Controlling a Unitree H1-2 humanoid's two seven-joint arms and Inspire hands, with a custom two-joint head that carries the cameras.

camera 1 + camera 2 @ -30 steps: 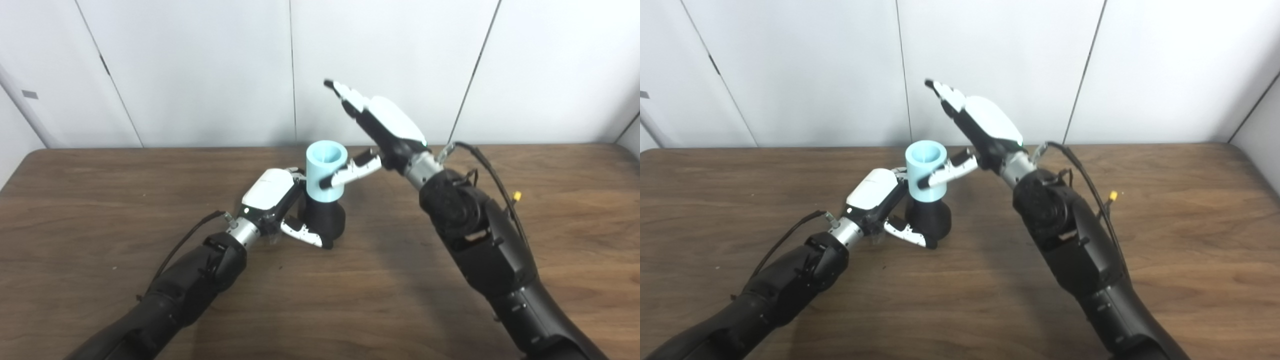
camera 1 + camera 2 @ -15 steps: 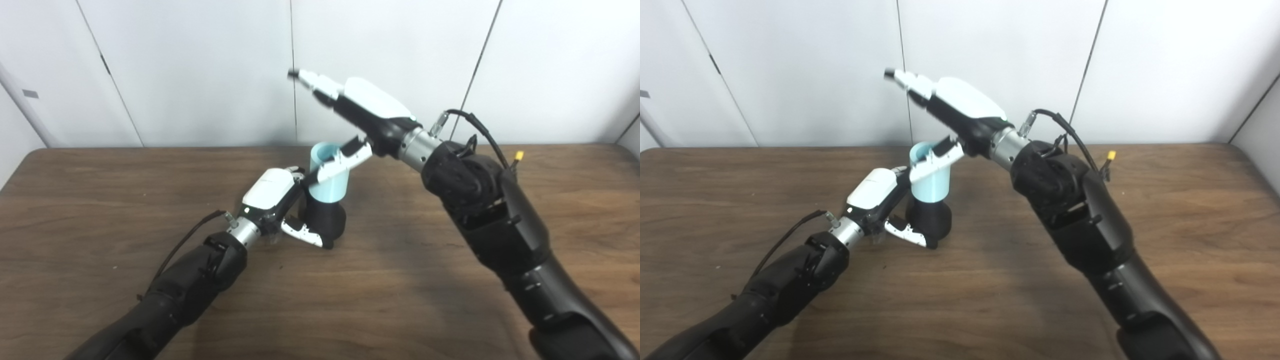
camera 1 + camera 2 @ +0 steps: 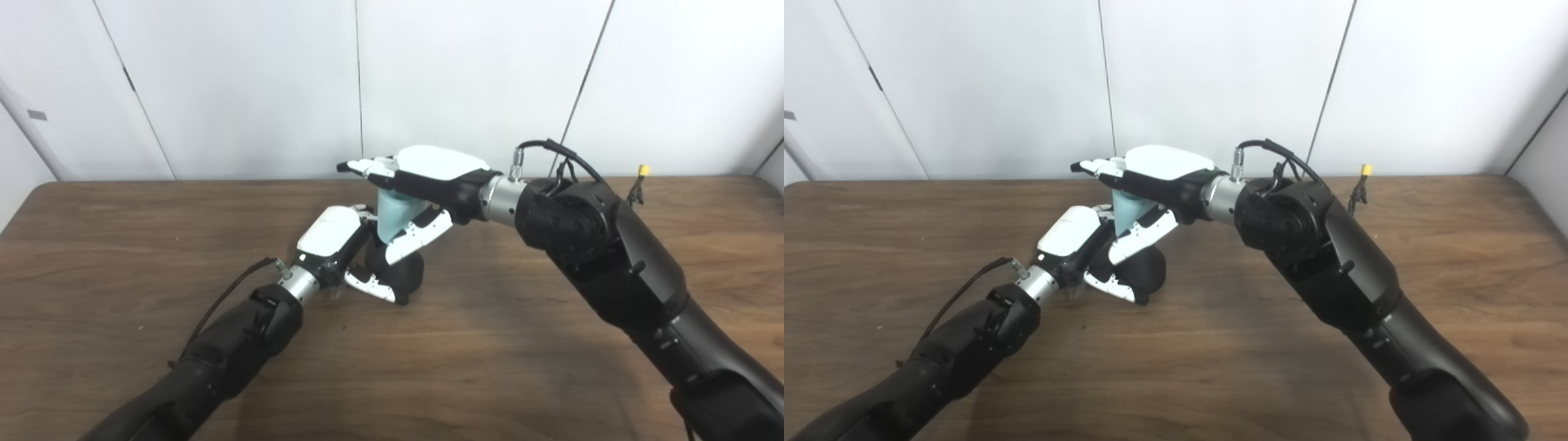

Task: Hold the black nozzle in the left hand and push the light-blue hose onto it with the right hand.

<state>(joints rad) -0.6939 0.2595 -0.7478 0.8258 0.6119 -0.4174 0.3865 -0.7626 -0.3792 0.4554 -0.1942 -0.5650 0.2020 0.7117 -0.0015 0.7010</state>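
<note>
The bench (image 3: 122, 245) carries everything, with the work near its middle, toward the far edge. The right robot hand (image 3: 422, 184) lies flat, palm down, over the top of the hose (image 3: 392, 214); its fingers reach out straight past the hose's far side and its thumb slants down across the front. It is spread and pressing rather than gripping, as far as can be seen. The left robot hand (image 3: 334, 242) is wrapped around the nozzle (image 3: 407, 272) from the left, thumb across the base, holding it down on the bench.

The hose stands upright on the nozzle, long axis vertical or tilted a little, open end up under the palm. The nozzle stands too, wide base down, narrow end up into the hose.

Holding is done and the hose appears already started onto the nozzle. What is probably left is the last push down until it seats; how deep it sits cannot be told, since the thumb covers the joint.
</note>
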